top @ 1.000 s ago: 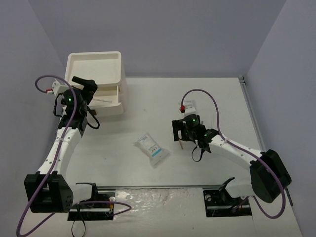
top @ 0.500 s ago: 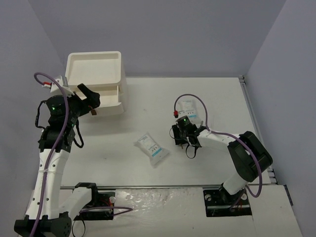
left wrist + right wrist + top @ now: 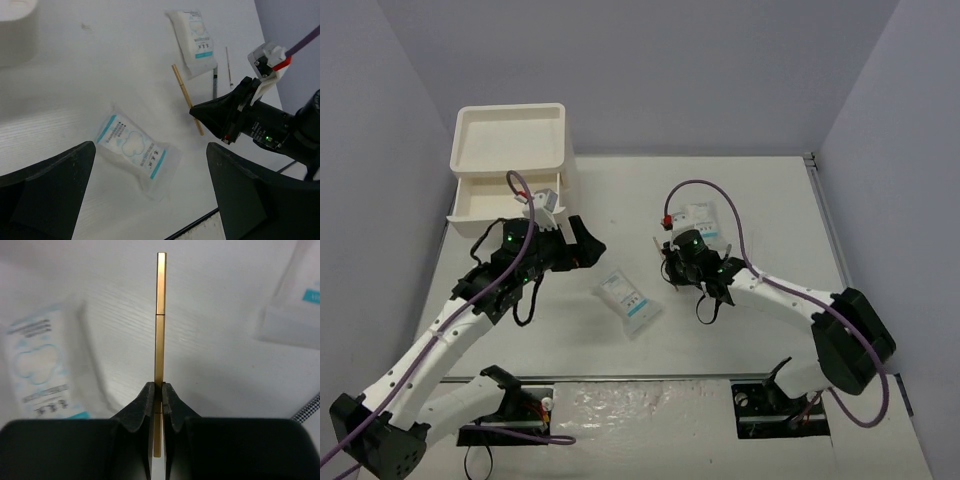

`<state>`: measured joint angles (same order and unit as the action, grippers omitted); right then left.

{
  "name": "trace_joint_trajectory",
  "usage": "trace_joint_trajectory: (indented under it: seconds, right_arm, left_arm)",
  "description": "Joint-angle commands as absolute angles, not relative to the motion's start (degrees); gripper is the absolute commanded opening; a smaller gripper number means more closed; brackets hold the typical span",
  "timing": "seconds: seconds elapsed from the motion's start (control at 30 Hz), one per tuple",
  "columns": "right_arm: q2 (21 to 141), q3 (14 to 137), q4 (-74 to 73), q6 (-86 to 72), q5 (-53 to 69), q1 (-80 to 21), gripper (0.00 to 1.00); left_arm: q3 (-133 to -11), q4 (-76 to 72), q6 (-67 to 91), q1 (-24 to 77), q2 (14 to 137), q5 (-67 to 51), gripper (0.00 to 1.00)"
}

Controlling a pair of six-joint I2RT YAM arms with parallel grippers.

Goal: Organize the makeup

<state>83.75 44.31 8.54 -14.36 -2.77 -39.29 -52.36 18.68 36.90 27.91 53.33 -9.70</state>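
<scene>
From above, my left gripper (image 3: 584, 245) hangs spread wide at ten o'clock of the near packet (image 3: 630, 302), and my right gripper (image 3: 669, 268) sits at two o'clock of it.

On the left wrist view, the gold stick (image 3: 186, 97) runs from the right gripper toward the far packet (image 3: 196, 42) at twelve.

On the right wrist view, my fingers (image 3: 145, 405) are clamped on that stick near its lower end.

Bright, even light from above; shadows on the desk (image 3: 780, 190) are soft. Right wrist view blurs at edges.
</scene>
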Motion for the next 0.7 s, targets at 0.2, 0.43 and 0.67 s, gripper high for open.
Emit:
trace_joint_trajectory:
  seconds: [0.2, 0.43, 0.67]
  right_arm:
    - [69.8, 48.3, 21.8, -13.5, 5.8, -47.0, 0.0]
    - [68.6, 47.3, 25.8, -15.0, 8.9, -47.6, 0.0]
    - [68.1, 46.2, 27.8, -15.0, 8.5, -47.6, 0.0]
  left_arm:
    - [-59.4, -0.6, 42.9, 38.4, 64.7, -3.2, 0.91]
    - [-62.0, -1.9, 44.9, 40.0, 68.7, -0.6, 0.85]
    - [-61.7, -4.5, 48.3, 41.5, 70.9, 3.2, 0.44]
